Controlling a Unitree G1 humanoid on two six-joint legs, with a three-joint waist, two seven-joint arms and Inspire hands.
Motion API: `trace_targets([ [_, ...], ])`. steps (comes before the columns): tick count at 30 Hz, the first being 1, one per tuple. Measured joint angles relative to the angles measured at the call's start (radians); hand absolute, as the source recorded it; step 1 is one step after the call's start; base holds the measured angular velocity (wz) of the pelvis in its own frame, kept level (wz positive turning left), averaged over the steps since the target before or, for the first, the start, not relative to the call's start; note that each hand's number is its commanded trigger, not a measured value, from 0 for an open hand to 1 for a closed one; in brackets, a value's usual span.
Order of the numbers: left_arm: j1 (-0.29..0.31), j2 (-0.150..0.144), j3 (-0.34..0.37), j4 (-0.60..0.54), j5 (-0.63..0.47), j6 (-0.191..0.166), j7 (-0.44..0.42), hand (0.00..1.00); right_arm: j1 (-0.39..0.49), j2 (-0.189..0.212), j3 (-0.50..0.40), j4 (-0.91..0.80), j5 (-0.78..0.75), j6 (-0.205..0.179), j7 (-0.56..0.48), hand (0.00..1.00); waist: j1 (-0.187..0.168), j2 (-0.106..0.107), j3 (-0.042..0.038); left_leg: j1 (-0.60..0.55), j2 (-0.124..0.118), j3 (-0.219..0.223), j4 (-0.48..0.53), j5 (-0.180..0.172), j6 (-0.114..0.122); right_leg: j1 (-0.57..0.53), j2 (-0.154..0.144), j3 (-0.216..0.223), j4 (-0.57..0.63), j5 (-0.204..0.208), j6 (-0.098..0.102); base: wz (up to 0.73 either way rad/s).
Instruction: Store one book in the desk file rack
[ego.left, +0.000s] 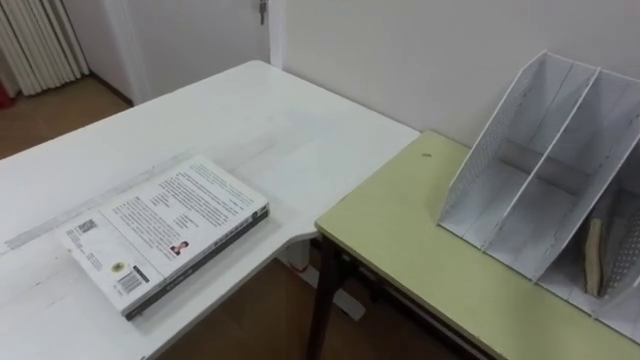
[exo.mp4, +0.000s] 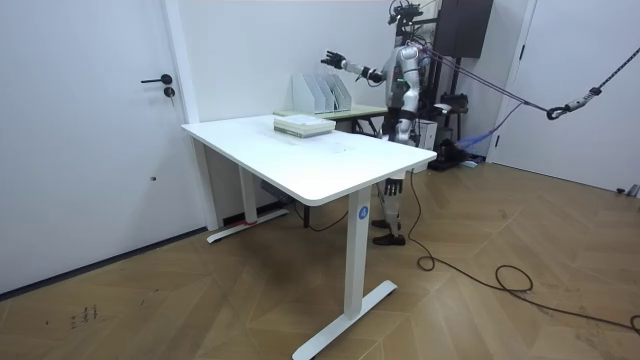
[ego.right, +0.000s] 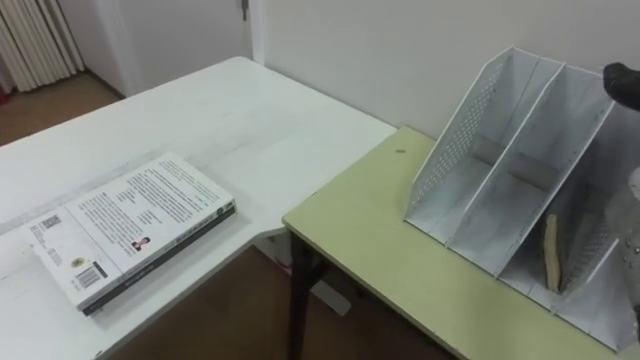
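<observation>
Nearest, the book (ego.left: 165, 230) lies flat on the white table (ego.left: 270, 120) at left, well apart from the file rack (ego.left: 545, 180) on the green desk (ego.left: 400, 250) at right — over which the right hand (exo.mp4: 333, 57) hangs, fingers spread open.

White walls all round, and a white door (exo.mp4: 110, 140) with a dark handle on the room view's left. Herringbone wood floor (exo.mp4: 520, 320) underfoot. Big white desk (ego.left: 270, 120) here, a yellow-green desk (ego.left: 400, 235) just beside its corner, pale pleated curtains (ego.left: 40, 40) beyond.
</observation>
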Motion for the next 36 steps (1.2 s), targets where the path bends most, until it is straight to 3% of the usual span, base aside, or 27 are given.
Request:
trace_targets([
  [4, -0.014, 0.000, -0.027, 0.000, 0.001, -0.009, 0.001, 0.00, 0.045, 0.003, 0.060, -0.126, 0.033, 0.000, 0.134, 0.00, -0.004, 0.001, 0.0008, 0.002, 0.000, 0.003, 0.001, 0.000, 0.000, 0.003, -0.001, 0.006, -0.001, 0.000, 0.000, -0.02],
  [8, -0.025, 0.005, -0.027, -0.006, -0.004, -0.013, -0.008, 0.00, 0.105, 0.006, 0.170, -0.253, 0.165, 0.007, 0.424, 0.00, 0.002, 0.005, 0.0019, 0.001, 0.010, 0.025, -0.001, -0.001, -0.001, -0.002, 0.000, 0.017, 0.003, 0.005, -0.006, -0.12],
  [12, -0.033, 0.010, -0.029, -0.009, -0.004, -0.015, -0.028, 0.00, 0.213, 0.011, 0.247, -0.364, 0.263, 0.050, 0.738, 0.00, 0.016, 0.005, 0.0016, -0.006, 0.013, 0.018, -0.003, -0.003, -0.005, -0.003, 0.004, 0.020, 0.004, 0.007, -0.008, 0.01],
  [16, -0.044, 0.016, -0.038, -0.007, -0.005, -0.012, -0.047, 0.00, 0.233, 0.019, 0.300, -0.396, 0.270, 0.074, 0.950, 0.00, 0.023, 0.004, 0.0010, -0.011, 0.015, 0.019, -0.001, -0.003, -0.006, -0.005, 0.006, 0.021, 0.001, 0.008, -0.011, 0.00],
  [18, -0.057, 0.018, -0.040, 0.001, -0.017, -0.011, -0.058, 0.00, 0.240, 0.022, 0.316, -0.397, 0.269, 0.086, 1.059, 0.00, 0.042, 0.003, 0.0007, -0.007, 0.015, 0.021, 0.000, -0.003, -0.006, -0.004, 0.007, 0.021, 0.001, 0.009, -0.011, -0.03],
  [22, -0.069, 0.041, -0.086, 0.000, -0.041, -0.006, -0.070, 0.00, 0.262, 0.026, 0.379, -0.381, 0.208, 0.087, 1.184, 0.00, 0.057, -0.001, 0.0007, -0.003, 0.018, 0.022, -0.003, -0.004, -0.007, -0.003, 0.010, 0.020, 0.001, 0.010, -0.011, -0.02],
  [26, -0.098, 0.058, -0.156, 0.002, -0.061, -0.005, -0.070, 0.00, 0.382, 0.049, 0.476, -0.317, 0.073, 0.098, 1.299, 0.00, 0.090, -0.008, -0.0013, 0.003, 0.018, 0.019, 0.000, -0.005, -0.008, 0.008, 0.007, 0.008, 0.000, 0.011, -0.010, 0.03],
  [27, -0.107, 0.060, -0.174, 0.000, -0.068, -0.005, -0.070, 0.00, 0.418, 0.060, 0.496, -0.293, 0.027, 0.117, 1.327, 0.00, 0.101, -0.005, 0.0007, 0.002, 0.017, 0.019, 0.001, -0.005, -0.007, 0.007, 0.006, 0.007, 0.000, 0.011, -0.010, 0.05],
  [31, -0.109, 0.059, -0.195, 0.005, -0.133, -0.005, -0.070, 0.00, 0.489, 0.114, 0.538, -0.173, -0.078, 0.130, 1.396, 0.00, 0.105, 0.006, 0.0107, -0.001, 0.017, 0.019, -0.004, -0.006, -0.007, 0.006, 0.007, 0.008, 0.000, 0.011, -0.009, 0.00],
  [36, -0.109, 0.041, -0.193, 0.006, -0.135, -0.005, -0.070, 0.00, 0.594, 0.178, 0.540, 0.051, -0.201, 0.132, 1.420, 0.00, 0.101, 0.030, 0.0088, -0.018, 0.016, 0.012, 0.010, -0.006, -0.006, -0.003, 0.004, 0.000, 0.001, 0.013, -0.011, 0.02],
])
